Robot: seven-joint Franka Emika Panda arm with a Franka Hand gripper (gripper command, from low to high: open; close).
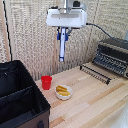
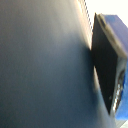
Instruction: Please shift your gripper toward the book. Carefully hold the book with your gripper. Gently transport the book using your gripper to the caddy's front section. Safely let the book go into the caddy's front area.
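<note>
At the exterior view's left, the caddy [image 1: 20, 97] sits on the wooden table [image 1: 95, 100], a black soft-sided box with an inner divider crossing it. Just to its right stands a red cup [image 1: 46, 82], and beside that a small white bowl [image 1: 63, 92] holding yellow pieces. Above these, well clear of the table, the gripper [image 1: 62, 36] hangs from the white arm, its fingers pinching the top edge of the book [image 1: 62, 47], which dangles upright and edge-on as a thin blue strip. In the wrist view the book's dark cover [image 2: 40, 65] fills most of the frame, with 1 blue-tipped finger [image 2: 112, 40] pressed against it. At far right sits a black toaster oven [image 1: 112, 57], door open.
</note>
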